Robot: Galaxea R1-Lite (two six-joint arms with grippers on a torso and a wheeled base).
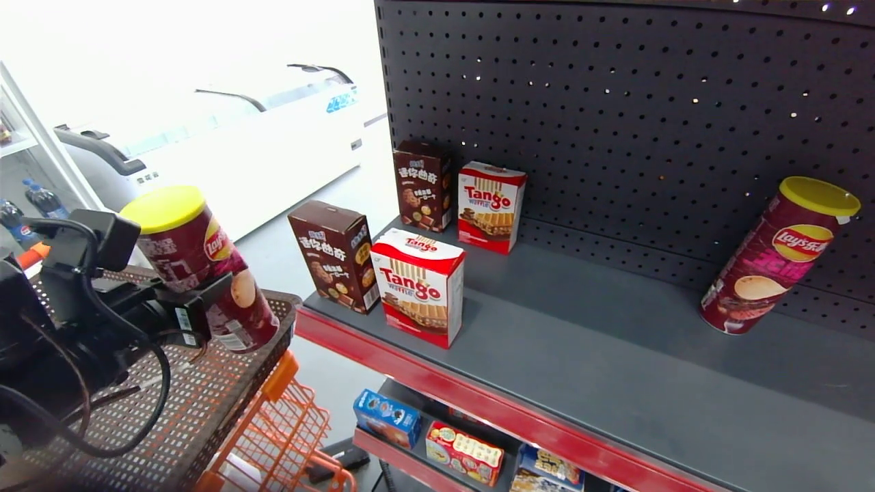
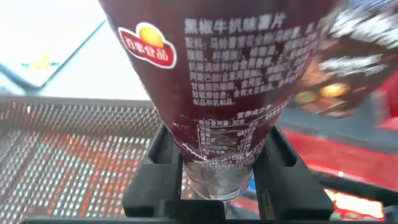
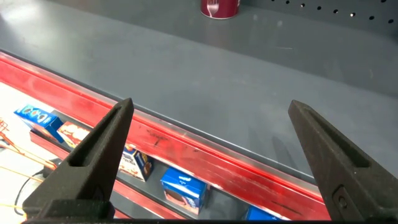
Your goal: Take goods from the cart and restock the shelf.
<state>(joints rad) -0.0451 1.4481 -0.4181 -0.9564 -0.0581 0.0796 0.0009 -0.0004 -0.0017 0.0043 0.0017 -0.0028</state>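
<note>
Pinching the can (image 1: pixel 195 256) near its base, the left hand (image 2: pixel 214 163) is holding it tilted above the cart (image 1: pixel 272 345). The right hand (image 3: pixel 211 152) is hanging spread over the shelf (image 1: pixel 581 342) lip. Righting the can before setting it down is looking advisable.

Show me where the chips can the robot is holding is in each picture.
Head view: chips can, left side, above the cart basket.
Left wrist view: close up, clamped in the left gripper.
Right wrist view: the one there is a second can.
Shared landmark: the red shelf edge.
</note>
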